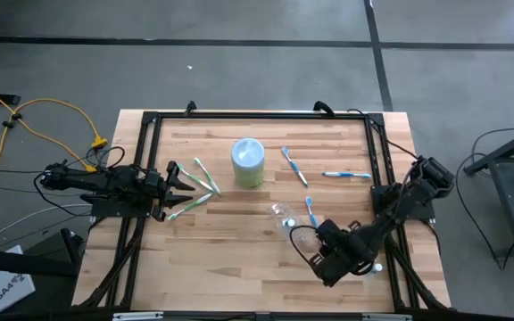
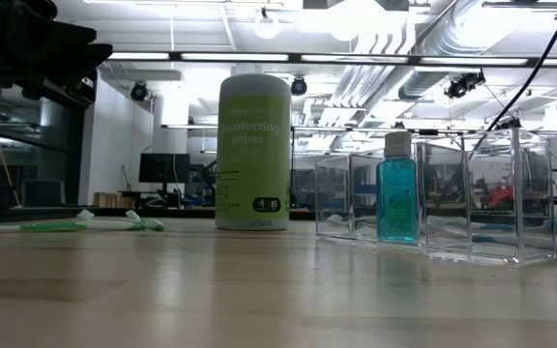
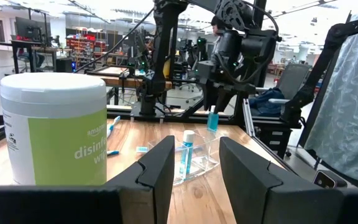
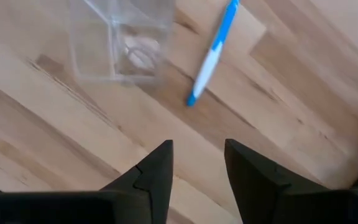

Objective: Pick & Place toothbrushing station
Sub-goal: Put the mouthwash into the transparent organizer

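From above we see the clear plastic container standing near the middle of the wooden table, so see-through that its outline is hard to trace there. At table height it reads better: clear walls with a small teal bottle with a white cap inside or just before it — we cannot say which.

The right gripper hovers near the table's front right, just short of the container. Its wrist camera shows its two dark fingers apart with bare wood between them, nothing held; the container lies ahead, cut off by the picture's edge, and a blue-white toothbrush lies beside it on the wood.

The left gripper waits at the table's left side, its fingers likewise spread and empty. Green-white toothbrushes lie at its tip; whether they touch it we cannot tell. Two more blue-white toothbrushes lie toward the far right of the table, apart from each other.

A white-lidded green wipes canister stands upright at the far centre, its label partly cut off in the left wrist view. The room behind is crowded with frames and cables — too cluttered for us to pick out more.
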Controlling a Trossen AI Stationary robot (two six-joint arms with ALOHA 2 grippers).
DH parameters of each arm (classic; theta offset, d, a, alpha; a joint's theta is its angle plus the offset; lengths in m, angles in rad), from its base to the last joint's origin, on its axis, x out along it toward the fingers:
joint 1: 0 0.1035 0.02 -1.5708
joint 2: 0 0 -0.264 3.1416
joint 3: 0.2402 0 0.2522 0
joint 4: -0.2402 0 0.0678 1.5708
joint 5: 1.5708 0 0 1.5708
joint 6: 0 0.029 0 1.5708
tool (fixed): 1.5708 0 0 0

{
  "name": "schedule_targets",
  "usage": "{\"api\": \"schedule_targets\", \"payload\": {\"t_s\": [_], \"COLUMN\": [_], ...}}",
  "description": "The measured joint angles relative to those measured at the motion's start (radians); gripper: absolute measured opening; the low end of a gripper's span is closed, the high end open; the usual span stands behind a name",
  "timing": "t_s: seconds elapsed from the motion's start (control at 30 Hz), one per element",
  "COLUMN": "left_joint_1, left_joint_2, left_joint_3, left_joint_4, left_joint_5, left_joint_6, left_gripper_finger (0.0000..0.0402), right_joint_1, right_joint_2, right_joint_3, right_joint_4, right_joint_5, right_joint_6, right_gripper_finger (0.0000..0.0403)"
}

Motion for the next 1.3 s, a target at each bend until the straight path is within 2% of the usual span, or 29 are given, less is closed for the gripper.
{"api": "schedule_targets", "payload": {"t_s": [0.4,0.63,0.9,1.13,1.3], "left_joint_1": [0.000,0.000,0.000,0.000,0.000], "left_joint_2": [0.000,0.000,0.000,0.000,0.000], "left_joint_3": [0.000,0.000,0.000,0.000,0.000], "left_joint_4": [0.000,0.000,0.000,0.000,0.000], "left_joint_5": [0.000,0.000,0.000,0.000,0.000], "left_joint_6": [0.000,0.000,0.000,0.000,0.000], "left_gripper_finger": [0.0124,0.0124,0.0124,0.0124,0.0124], "right_joint_1": [0.146,0.192,0.230,0.251,0.250], "right_joint_2": [-0.001,-0.010,-0.117,-0.228,-0.254], "right_joint_3": [-0.030,-0.042,-0.050,-0.190,-0.232], "right_joint_4": [-0.034,-0.038,-0.101,-0.006,0.013], "right_joint_5": [-0.028,-0.058,-0.064,-0.114,-0.146], "right_joint_6": [0.269,0.334,0.439,0.501,0.506], "right_gripper_finger": [0.0139,0.0139,0.0139,0.0139,0.0139]}}
